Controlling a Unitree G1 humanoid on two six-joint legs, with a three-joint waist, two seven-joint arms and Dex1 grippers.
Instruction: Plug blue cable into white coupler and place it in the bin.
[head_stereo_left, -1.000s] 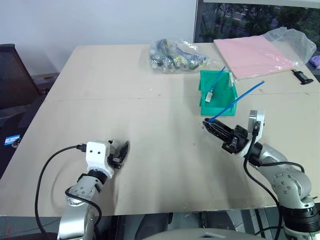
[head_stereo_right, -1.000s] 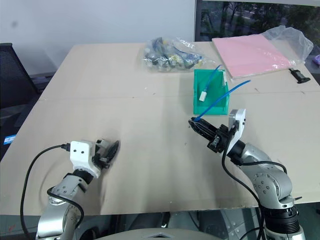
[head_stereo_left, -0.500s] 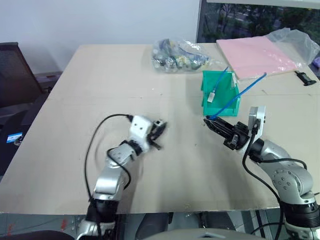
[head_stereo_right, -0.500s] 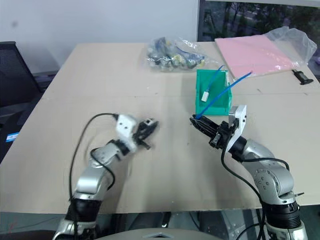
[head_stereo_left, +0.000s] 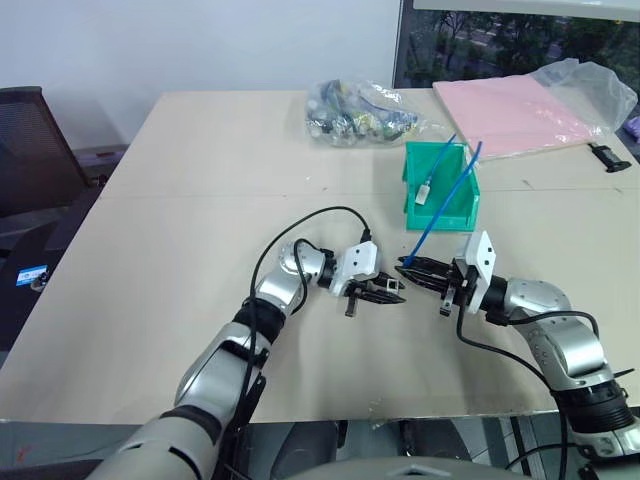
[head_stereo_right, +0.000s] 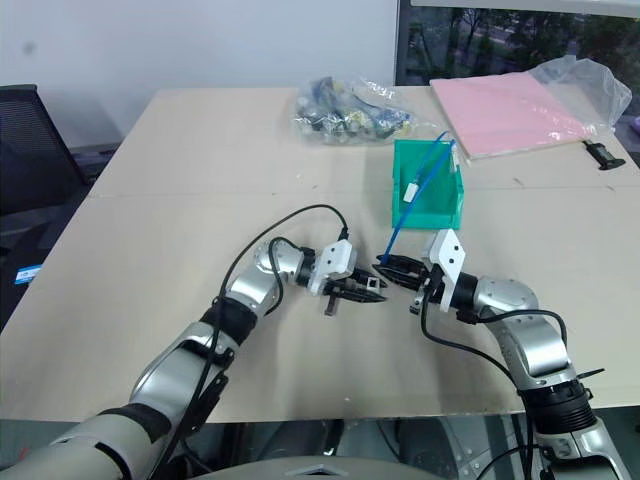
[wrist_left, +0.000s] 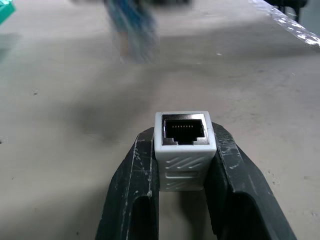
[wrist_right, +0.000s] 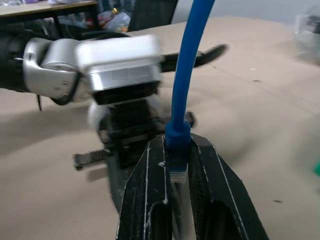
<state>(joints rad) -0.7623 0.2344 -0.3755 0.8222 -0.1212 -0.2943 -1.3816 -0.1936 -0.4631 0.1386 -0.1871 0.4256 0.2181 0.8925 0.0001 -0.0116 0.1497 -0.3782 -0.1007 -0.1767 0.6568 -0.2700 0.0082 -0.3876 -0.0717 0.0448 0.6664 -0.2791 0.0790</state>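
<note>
The left gripper (wrist_left: 182, 165) is pinching the white coupler (wrist_left: 184, 142) between its two black fingers (wrist_left: 132, 195), with the dark socket face pointing outward, away from the wrist. The right gripper (wrist_right: 175, 172) is clamped tight on the clear plug end of the blue cable (wrist_right: 187, 65); the cable is rising from the fingers and arching back toward the bin (head_stereo_left: 441, 186). In the head views both grippers are hovering over the middle of the table (head_stereo_left: 200, 200), tips facing each other and very near — whether the plug is touching the coupler cannot be told. The cable's free length (head_stereo_left: 445, 195) is running up over the bin, its far end near the bin's back wall. The bin is standing on the table beyond the grippers, holding another short blue cable with a pale plug (head_stereo_left: 425, 192). Farther back a clear bag of mixed cables (head_stereo_left: 360, 112) is lying on the table, and a pink folder (head_stereo_left: 510, 112) — partly under clear plastic — is sitting off to the right.
</note>
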